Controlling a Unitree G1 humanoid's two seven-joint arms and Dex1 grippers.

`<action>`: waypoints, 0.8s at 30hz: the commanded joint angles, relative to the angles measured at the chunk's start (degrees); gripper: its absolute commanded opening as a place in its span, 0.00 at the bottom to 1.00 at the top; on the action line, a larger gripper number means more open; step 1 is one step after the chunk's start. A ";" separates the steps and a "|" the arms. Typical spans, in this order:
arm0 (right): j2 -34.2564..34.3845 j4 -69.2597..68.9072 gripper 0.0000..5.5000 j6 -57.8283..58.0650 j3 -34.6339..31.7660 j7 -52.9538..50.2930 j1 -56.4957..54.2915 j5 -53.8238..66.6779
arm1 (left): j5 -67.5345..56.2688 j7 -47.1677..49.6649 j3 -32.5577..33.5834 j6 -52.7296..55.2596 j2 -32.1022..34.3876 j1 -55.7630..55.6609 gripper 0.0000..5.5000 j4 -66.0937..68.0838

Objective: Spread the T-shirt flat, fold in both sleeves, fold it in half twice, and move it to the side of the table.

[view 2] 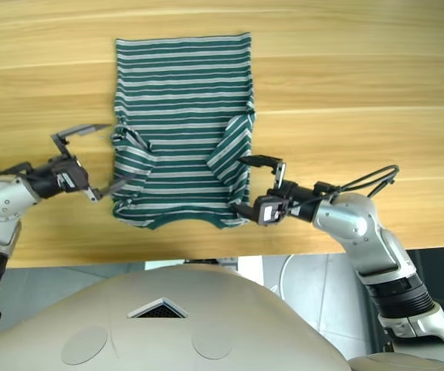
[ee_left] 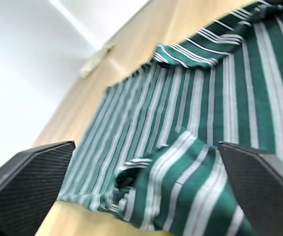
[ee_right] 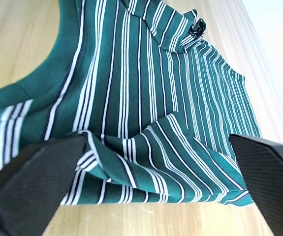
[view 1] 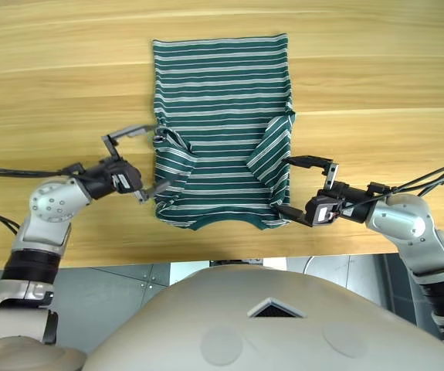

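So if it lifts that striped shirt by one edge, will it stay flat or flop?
Probably flop: the shirt is thin cloth, and its folded-in sleeves lie rumpled. It looks light for its size. Pushed, it would likely bunch up rather than slide whole on the wooden table.

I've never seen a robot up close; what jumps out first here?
A green striped T-shirt lies on the wooden table, both sleeves already folded in over its body. Black two-fingered jaws stand open at its left and right edges, near the collar end closest to the robot.
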 commanded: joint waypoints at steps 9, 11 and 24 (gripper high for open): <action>-5.12 0.56 0.98 -1.51 -9.95 -0.37 1.63 1.12 | -10.56 -13.34 1.97 0.05 7.52 6.47 0.98 -5.99; -7.35 1.59 0.98 -3.04 -13.52 -0.22 4.44 0.12 | -7.11 -13.92 3.42 -0.75 9.90 7.92 0.98 -3.77; -12.31 4.85 0.98 -13.40 -10.02 5.21 11.74 -3.58 | 1.33 -15.20 2.34 -5.20 12.37 12.30 0.98 0.18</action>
